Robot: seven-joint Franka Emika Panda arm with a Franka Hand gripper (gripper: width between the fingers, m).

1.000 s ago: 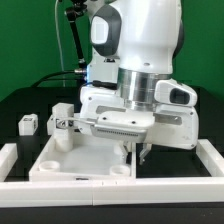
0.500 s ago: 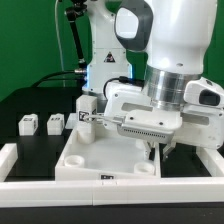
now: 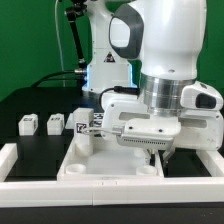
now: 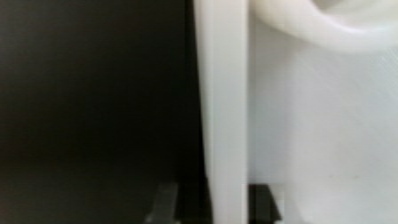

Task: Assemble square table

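Bright even light; wrist view soft, blurred

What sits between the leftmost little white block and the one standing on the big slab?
Another small white block, resting on the black table; the exterior view shows it.

We read this as robotics lab test cell. Robot arm [image 3: 160,60] over black table [image 3: 30,105]; green backdrop [image 3: 30,30] behind arm; white border rail [image 3: 30,190] before arm; tagged blocks [image 3: 29,124] beside arm, toward exterior view's left.
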